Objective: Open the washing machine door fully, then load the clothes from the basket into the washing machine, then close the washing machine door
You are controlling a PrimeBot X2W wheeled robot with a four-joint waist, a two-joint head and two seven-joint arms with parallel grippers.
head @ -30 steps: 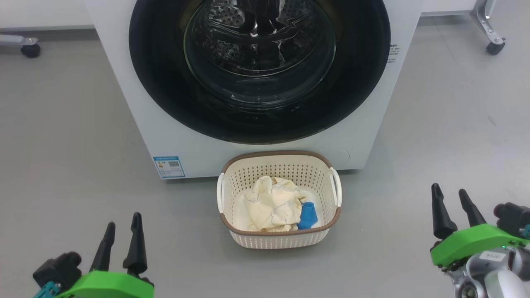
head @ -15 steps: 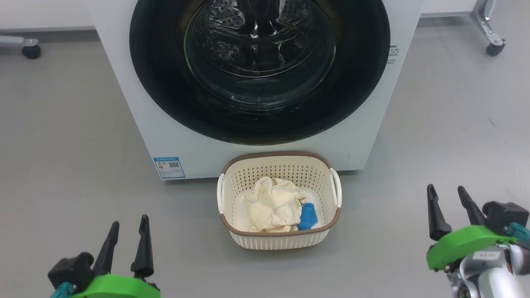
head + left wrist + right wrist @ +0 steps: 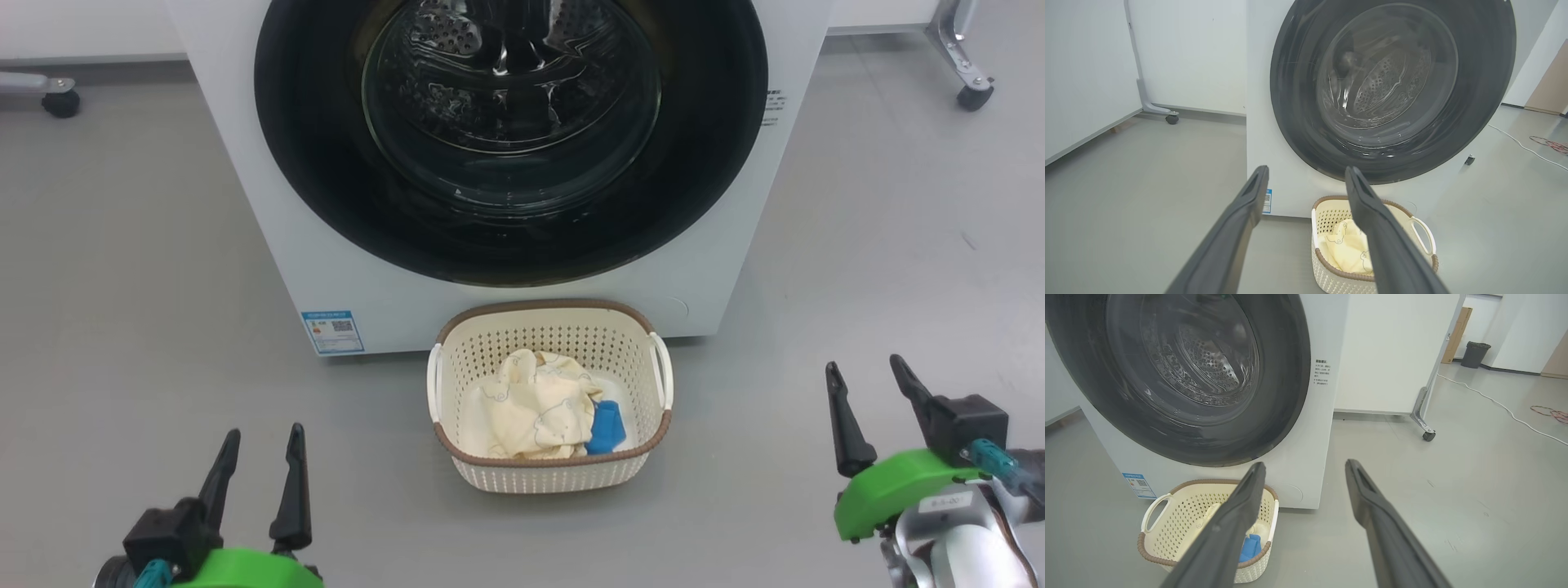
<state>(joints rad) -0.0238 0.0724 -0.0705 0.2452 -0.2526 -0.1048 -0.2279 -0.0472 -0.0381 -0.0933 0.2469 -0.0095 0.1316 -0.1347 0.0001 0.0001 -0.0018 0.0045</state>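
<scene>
Washing machine door (image 3: 510, 139) is not yet opened, the clothes (image 3: 535, 404) lie in the basket (image 3: 551, 306), and left hand (image 3: 264, 437) and right hand (image 3: 864, 365) hover near, fingers apart, empty.

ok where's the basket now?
Head view, centre: the basket sits on the floor just in front of the washing machine, below the washing machine door.

Head view: the top edge cuts off the tops of the washing machine (image 3: 326, 261) and the washing machine door (image 3: 306, 122). Print on the blue label (image 3: 332, 330) is too small for me to read. Left wrist view: a finger (image 3: 1376, 228) of my left gripper (image 3: 1307, 168) covers part of the basket (image 3: 1327, 216) and of the clothes (image 3: 1345, 249) inside.
</scene>
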